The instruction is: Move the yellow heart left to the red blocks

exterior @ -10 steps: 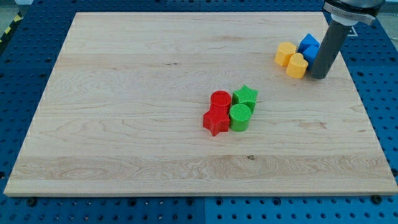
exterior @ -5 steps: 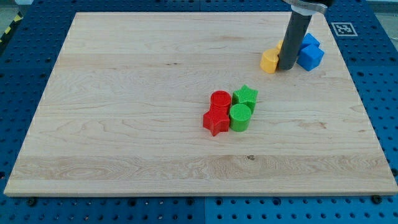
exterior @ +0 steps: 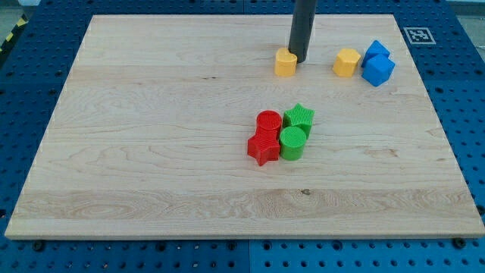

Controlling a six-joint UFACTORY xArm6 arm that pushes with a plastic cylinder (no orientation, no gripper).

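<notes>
Plywood board (exterior: pixel 151 152) fills most of the view over a blue pegboard bench (exterior: pixel 30 83). Going from the view's left to its right, the first blocks stand near the board's middle: a red star (exterior: pixel 262 148) with a red cylinder (exterior: pixel 268 122) touching it on the side toward the view's top, then a green cylinder (exterior: pixel 292 142) and a green star (exterior: pixel 300 117) pressed against the red pair's right. Farther toward the view's top sits the yellow heart (exterior: pixel 286 63), well apart from the red blocks and above their right side. My tip (exterior: pixel 299 59) touches the heart's right edge; being a bare rod, it has nothing to open, close or hold with. Near the view's right a second yellow block (exterior: pixel 347 62), roughly hexagonal, stands alone, and just beside it two blue blocks (exterior: pixel 377 64) touch each other.
</notes>
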